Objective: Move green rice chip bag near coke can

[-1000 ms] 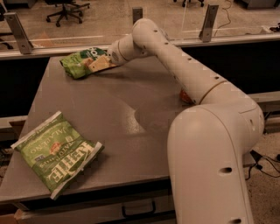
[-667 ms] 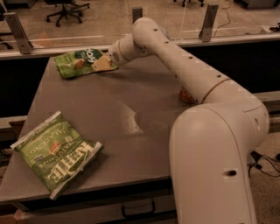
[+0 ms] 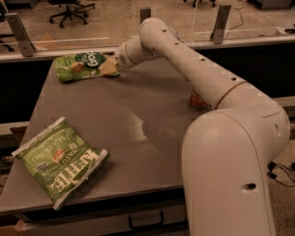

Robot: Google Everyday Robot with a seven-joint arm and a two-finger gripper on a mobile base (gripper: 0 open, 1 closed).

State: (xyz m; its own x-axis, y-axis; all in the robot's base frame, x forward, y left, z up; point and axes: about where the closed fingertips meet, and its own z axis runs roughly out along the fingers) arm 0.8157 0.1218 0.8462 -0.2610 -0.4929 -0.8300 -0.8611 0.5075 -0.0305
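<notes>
Green rice chip bag [image 3: 79,64] at the table's [image 3: 115,124] far-left corner, end effector [image 3: 109,67] at its right edge, grip impossible to tell; pinch firmly before hauling toward the coke can [image 3: 197,99].

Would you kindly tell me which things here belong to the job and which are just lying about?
Job:
- rice chip bag, far left corner
- coke can, partly hidden behind the arm
- gripper, at the rice chip bag's right edge

Lying about:
- Kettle bag, near left corner
- chair, on the floor beyond
</notes>
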